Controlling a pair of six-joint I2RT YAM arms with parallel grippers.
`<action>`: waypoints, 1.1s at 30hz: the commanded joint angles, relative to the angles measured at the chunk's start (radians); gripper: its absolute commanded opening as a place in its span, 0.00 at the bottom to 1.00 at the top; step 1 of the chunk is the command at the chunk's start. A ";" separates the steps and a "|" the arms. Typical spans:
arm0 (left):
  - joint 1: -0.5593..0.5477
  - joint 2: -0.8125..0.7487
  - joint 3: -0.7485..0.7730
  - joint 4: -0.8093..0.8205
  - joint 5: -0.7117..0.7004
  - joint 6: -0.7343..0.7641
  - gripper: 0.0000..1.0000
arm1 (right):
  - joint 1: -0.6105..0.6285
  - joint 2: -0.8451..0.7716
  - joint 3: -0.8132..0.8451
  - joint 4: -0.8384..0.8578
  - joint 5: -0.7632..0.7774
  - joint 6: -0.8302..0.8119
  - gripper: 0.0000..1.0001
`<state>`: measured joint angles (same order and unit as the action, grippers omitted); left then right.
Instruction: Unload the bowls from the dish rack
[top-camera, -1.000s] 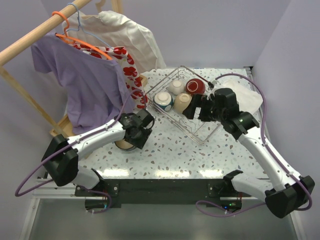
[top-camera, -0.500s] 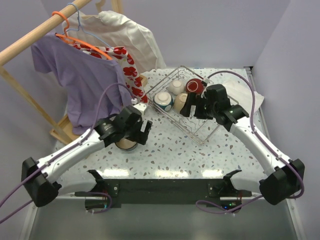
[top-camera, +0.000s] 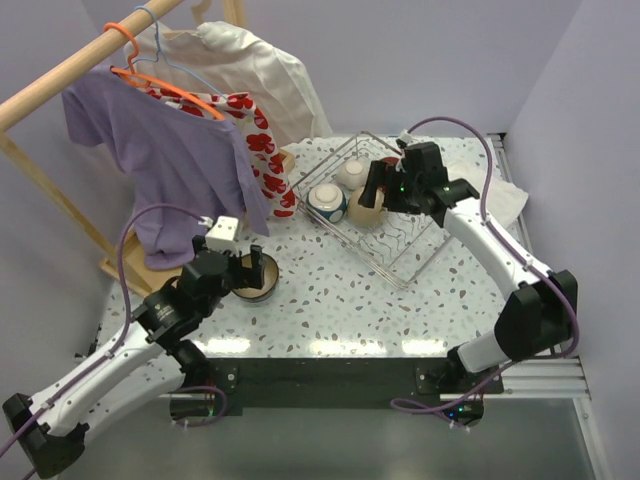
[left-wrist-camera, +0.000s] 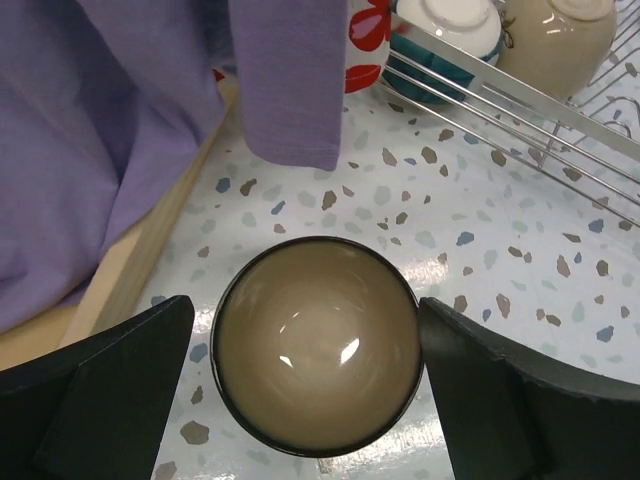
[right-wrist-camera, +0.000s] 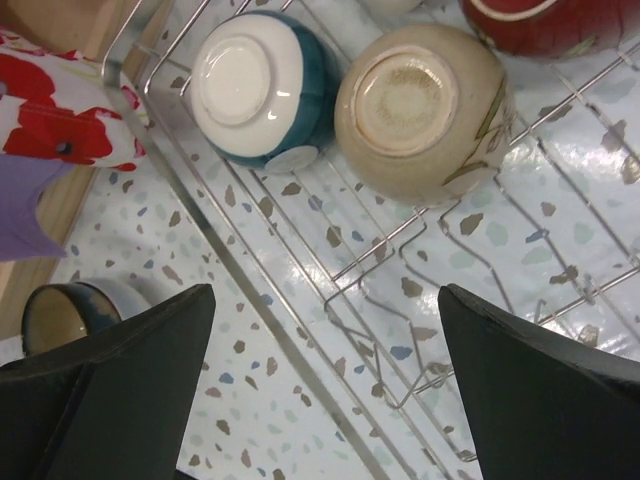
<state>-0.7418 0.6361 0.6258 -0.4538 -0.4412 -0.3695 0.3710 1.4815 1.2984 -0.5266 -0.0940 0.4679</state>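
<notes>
The dish rack (top-camera: 405, 255) stands at the back right of the table, and its wires (right-wrist-camera: 232, 272) also run through the right wrist view. In it lie a teal-banded bowl (top-camera: 326, 200) (right-wrist-camera: 250, 85), a beige bowl (top-camera: 365, 207) (right-wrist-camera: 420, 110) and a white bowl (top-camera: 350, 173), all bottom up. A dark red bowl (right-wrist-camera: 530, 20) shows at the frame's edge. My right gripper (top-camera: 384, 193) (right-wrist-camera: 327, 290) hangs open above the rack, holding nothing. A dark-rimmed bowl (top-camera: 257, 277) (left-wrist-camera: 318, 345) stands upright on the table. My left gripper (top-camera: 252, 268) (left-wrist-camera: 305, 310) is open above it, fingers apart from its rim.
A wooden clothes rail (top-camera: 60, 75) carries a purple shirt (top-camera: 170, 170) and a red-flowered cloth (top-camera: 262, 140) at the left, hanging close to the dark-rimmed bowl. The rail's wooden foot (top-camera: 120, 255) stands on the table. A white cloth (top-camera: 500, 195) lies right of the rack.
My left gripper opened, let go of the dark-rimmed bowl on the table and rose. My right gripper moved farther back over the rack toward the bowls.
</notes>
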 joint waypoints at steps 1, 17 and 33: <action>0.004 -0.064 -0.044 0.142 -0.116 0.064 1.00 | -0.038 0.077 0.104 -0.009 0.022 -0.083 0.99; 0.015 -0.030 -0.023 0.133 -0.117 0.066 1.00 | -0.069 0.214 0.153 0.068 0.023 -0.124 0.97; 0.022 -0.036 -0.026 0.138 -0.113 0.075 1.00 | -0.116 0.164 0.061 0.338 0.266 -0.069 0.99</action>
<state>-0.7265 0.6037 0.5854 -0.3599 -0.5499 -0.3168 0.2840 1.6501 1.3243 -0.3145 0.1204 0.3855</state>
